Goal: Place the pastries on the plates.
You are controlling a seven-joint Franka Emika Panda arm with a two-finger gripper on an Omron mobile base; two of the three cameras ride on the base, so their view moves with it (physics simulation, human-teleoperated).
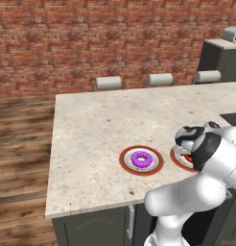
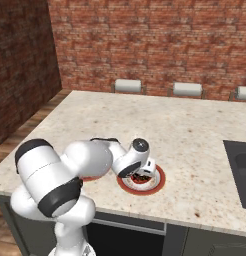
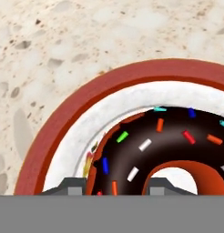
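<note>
the claw [image 3: 113,187] is gripping the chocolate doughnut [image 3: 168,145], which is sitting on the right plate [image 3: 63,136]. the purple doughnut [image 1: 141,159] is lying on the left plate [image 1: 125,161] on the desk [image 1: 100,125].

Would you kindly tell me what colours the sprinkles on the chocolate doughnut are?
Mixed: orange, blue, green, white and teal on the chocolate doughnut, clearest in the hand view.

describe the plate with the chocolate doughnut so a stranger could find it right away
On the pale stone counter, near its front edge, two red-rimmed plates sit side by side. The one you want lies under the robot's hand, nearer the dark sink. It holds a chocolate doughnut with coloured sprinkles, whereas its neighbour holds a purple one.
</note>
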